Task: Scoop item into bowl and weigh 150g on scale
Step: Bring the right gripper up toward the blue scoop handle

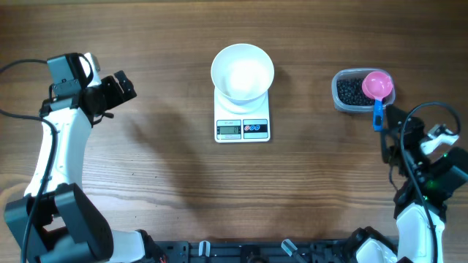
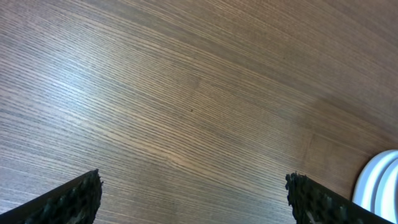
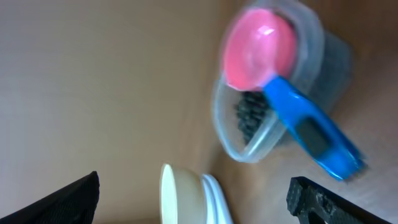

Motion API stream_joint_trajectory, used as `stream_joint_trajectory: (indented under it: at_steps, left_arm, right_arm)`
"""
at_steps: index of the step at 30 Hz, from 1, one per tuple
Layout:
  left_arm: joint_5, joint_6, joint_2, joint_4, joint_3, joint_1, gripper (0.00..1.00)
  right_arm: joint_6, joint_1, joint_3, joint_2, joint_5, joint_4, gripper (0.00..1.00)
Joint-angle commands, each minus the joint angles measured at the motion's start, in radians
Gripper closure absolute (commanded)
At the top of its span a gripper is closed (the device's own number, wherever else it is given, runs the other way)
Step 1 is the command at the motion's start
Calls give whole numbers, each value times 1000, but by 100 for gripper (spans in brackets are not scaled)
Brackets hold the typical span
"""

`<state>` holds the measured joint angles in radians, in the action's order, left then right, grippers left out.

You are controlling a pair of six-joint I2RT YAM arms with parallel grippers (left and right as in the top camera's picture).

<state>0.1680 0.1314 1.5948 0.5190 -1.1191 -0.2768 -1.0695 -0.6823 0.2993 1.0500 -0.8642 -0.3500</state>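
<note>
1. The item [image 1: 351, 90], a dark heap of tiny beads, sits in a clear plastic tub [image 1: 344, 102] at the table's right side, well apart from the weighing spot; none shows in the bowl.
2. A scoop [image 1: 378, 88] with a pink cup and blue handle lies across the tub's rim, cup up and handle pointing toward the right arm, seemingly parked for an easy pick-up.
3. The white bowl [image 1: 242, 71] rests on the scale [image 1: 242, 124] at centre table, so whatever goes in can be weighed straight away. The display is too small to read.
4. The right gripper [image 3: 193, 199] hovers just beside the handle's end, jaws spread wide with nothing between them; the scoop is not held.
5. The left gripper [image 1: 117, 88] hangs over bare wood [image 2: 186, 93] far to the left, jaws likewise spread and empty, apparently keeping clear of the work.
6. Judging by the empty bowl, the scooping is yet to deliver anything toward the target weight.
</note>
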Motion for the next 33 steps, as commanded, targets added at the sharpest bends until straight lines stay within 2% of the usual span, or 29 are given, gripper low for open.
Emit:
stream_joint_trajectory:
  at_steps: [1,5,6,8,10,14,17,22,25,27,29,33]
  left_arm:
    - [-6,-23,-24,-3,-1,-1,0]
    - [-6,-23,-24,-3,-1,-1,0]
    - [-6,-23,-24,-3,-1,-1,0]
    - [-6,-23,-24,-3,-1,-1,0]
    - [-6,-23,-24,-3,-1,-1,0]
    - [-6,-23,-24,-3,-1,-1,0]
    - [-6,-23,-24,-3,-1,-1,0]
    - [-6,-23,-24,-3,-1,-1,0]
    - [-6,-23,-24,-3,-1,-1,0]
    - [-6,-23,-24,-3,-1,-1,0]
    - [-6,-23,-24,-3,-1,-1,0]
    - [-6,-23,-24,-3,-1,-1,0]
  right_arm:
    - [-83,0,5,7,2,1,0]
    - [-50,0,5,6,-86,122,1]
    - [-8,0,3,6,-97,240,1]
    - [106,0,3,6,-48,419,6]
    - [153,0,3,6,41,446,2]
    - [117,0,3,7,157,249,0]
    - [116,0,3,18,183,208,0]
    - [137,0,3,150,96,169,0]
    - [143,0,3,258,-11,-59,0]
    - [76,0,3,306,-55,-224,0]
    - [13,0,3,333,-55,-317,0]
    - [-34,0,3,338,-79,-314,0]
